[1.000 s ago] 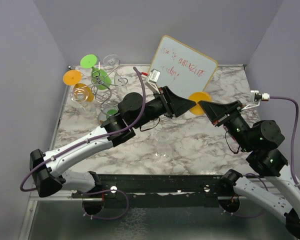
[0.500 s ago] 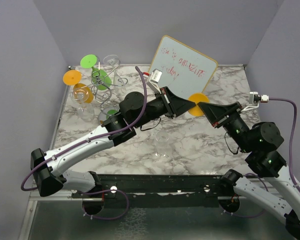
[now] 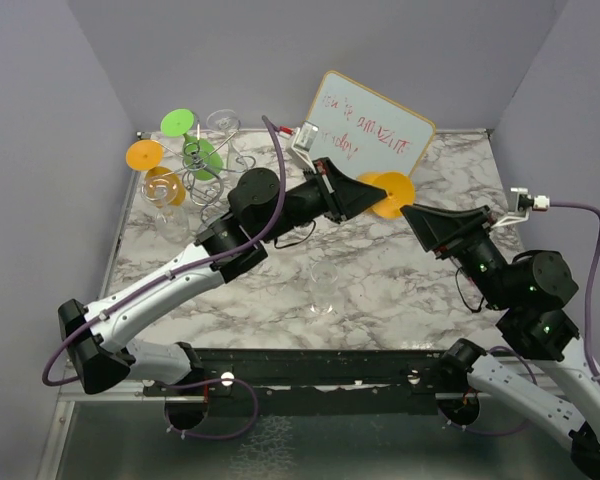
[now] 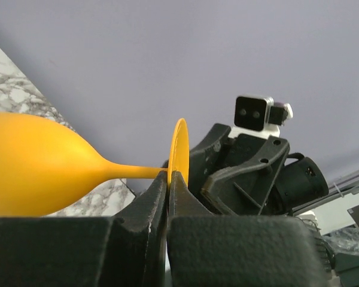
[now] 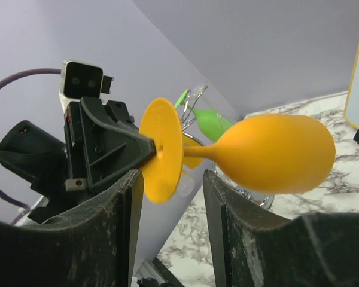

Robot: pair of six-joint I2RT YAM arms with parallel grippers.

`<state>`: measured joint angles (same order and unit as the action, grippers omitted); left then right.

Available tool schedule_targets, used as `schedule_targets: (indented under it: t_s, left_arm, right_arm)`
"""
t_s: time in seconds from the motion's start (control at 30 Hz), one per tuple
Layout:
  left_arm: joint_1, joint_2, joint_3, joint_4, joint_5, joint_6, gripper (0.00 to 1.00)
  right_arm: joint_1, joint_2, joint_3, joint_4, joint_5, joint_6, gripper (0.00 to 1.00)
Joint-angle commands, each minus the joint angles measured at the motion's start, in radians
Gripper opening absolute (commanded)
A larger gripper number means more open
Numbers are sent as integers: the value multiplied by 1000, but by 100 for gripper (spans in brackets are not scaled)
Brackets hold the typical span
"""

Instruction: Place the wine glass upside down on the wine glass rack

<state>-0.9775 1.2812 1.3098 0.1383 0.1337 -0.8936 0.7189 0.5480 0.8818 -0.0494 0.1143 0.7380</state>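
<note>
The wine glass [image 3: 392,190] is orange and hangs in the air over the middle of the table, in front of the whiteboard. My left gripper [image 3: 366,189] is shut on the rim of its round foot [image 4: 179,146]; the stem and bowl [image 4: 30,167] stick out sideways. My right gripper [image 3: 409,210] is open just right of the glass. Its two fingers straddle the foot [image 5: 161,149] without touching it, and the bowl [image 5: 275,152] lies beyond them. The wine glass rack [image 3: 206,172], silver wire, stands at the far left with green, orange and clear glasses hanging on it.
A tilted whiteboard [image 3: 368,132] with red writing leans at the back, right behind the glass. A clear glass [image 3: 325,287] stands on the marble near the front middle. Another glass [image 3: 218,228] sits by the rack's base. Purple walls close in both sides.
My left gripper closed on the glass's foot and the right one opened, letting go. The left arm has carried the glass slightly up and left; the right gripper has drawn back a little.
</note>
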Motion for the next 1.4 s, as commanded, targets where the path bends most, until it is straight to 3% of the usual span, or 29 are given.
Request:
schedule_targets:
  t_s: [0.0,0.2,0.37,0.67,1.0,1.37]
  left_arm:
    - [91,31,51,10,132,-38,0]
    - [216,48,89,40,230,-122,0]
    - [286,34,132,-1,215,-126,0]
    - [395,7,154,-107,78,-142,0]
    - [486,-45,75,-175,5,-313,0]
    - [507,-122,77,-392,-282,-398,0]
  right_arm:
    - [4,-28,24,-8,44,-21,51]
    - [4,-54,24,-33,95,-20,55]
    - [4,-73,20,-50,131,-19,56]
    - [4,-69,5,-48,157,-20,56]
    - [4,-59,5,-51,164,-12,56]
    - [4,-71,-26,-28,157,18,56]
